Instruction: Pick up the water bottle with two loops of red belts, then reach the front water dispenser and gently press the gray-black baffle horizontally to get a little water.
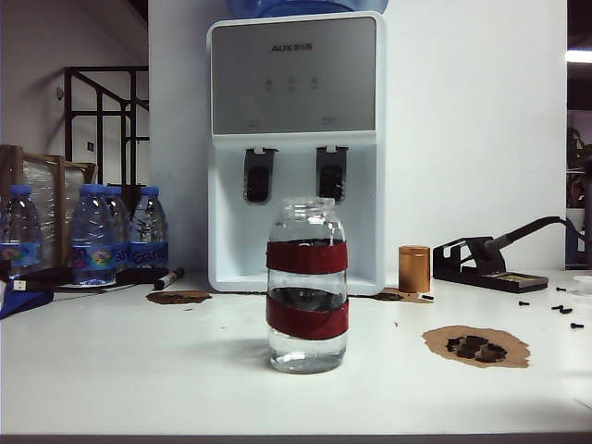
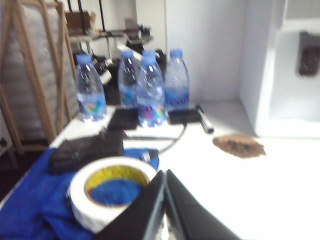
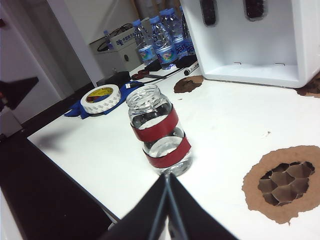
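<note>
The water bottle (image 1: pixel 307 287), a clear wide-mouthed jar with two red bands, stands upright on the white table in front of the water dispenser (image 1: pixel 296 74). Two dark baffles (image 1: pixel 260 174) (image 1: pixel 331 172) hang under the dispenser's grey panel. Neither gripper shows in the exterior view. My right gripper (image 3: pixel 167 176) is shut and empty, short of the bottle (image 3: pixel 159 131) and pointing at its base. My left gripper (image 2: pixel 166 172) is shut too, with nothing in it, beside a roll of white tape (image 2: pixel 112 190) far from the bottle.
Several blue-capped plastic bottles (image 1: pixel 92 231) and a marker (image 1: pixel 168 277) stand at the back left. A blue cloth (image 2: pixel 25 210) lies under the tape. A copper cylinder (image 1: pixel 413 269), a soldering stand (image 1: pixel 481 264) and a brown cardboard patch (image 1: pixel 476 346) occupy the right.
</note>
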Controlling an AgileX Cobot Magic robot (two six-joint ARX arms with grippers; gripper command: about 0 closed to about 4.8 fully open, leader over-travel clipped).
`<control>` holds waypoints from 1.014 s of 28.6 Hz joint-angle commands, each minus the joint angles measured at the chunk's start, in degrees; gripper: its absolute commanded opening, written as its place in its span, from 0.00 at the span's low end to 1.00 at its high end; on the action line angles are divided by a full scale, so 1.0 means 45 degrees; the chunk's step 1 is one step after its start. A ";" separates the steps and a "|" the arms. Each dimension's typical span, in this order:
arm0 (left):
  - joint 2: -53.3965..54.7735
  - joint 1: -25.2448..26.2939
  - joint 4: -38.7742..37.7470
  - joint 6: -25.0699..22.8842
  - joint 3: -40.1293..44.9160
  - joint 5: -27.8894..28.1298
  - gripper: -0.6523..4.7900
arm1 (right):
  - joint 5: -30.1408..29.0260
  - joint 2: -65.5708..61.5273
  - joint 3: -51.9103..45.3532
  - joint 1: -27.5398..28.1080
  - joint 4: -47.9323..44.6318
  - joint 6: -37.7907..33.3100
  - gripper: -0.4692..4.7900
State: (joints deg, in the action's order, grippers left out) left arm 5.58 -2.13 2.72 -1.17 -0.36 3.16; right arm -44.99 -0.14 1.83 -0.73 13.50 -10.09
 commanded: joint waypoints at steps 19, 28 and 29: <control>-0.1239 -0.0034 -0.2637 -0.1598 0.0015 -0.0369 0.11 | -0.0010 0.0000 0.0034 -0.0010 -0.0165 0.0015 0.09; -0.1239 -0.0034 -0.2637 -0.1598 0.0015 -0.0423 0.11 | -0.0010 0.0000 0.0034 -0.0010 -0.0165 0.0015 0.09; -0.1239 -0.0034 -0.2637 -0.1598 0.0015 -0.0423 0.11 | -0.0005 0.0000 0.0034 -0.0010 -0.0165 0.0015 0.09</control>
State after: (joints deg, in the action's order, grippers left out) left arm 0.10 -2.26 -9.41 -8.03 -0.38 1.28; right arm -45.01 -0.14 1.83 -0.75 13.45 -10.09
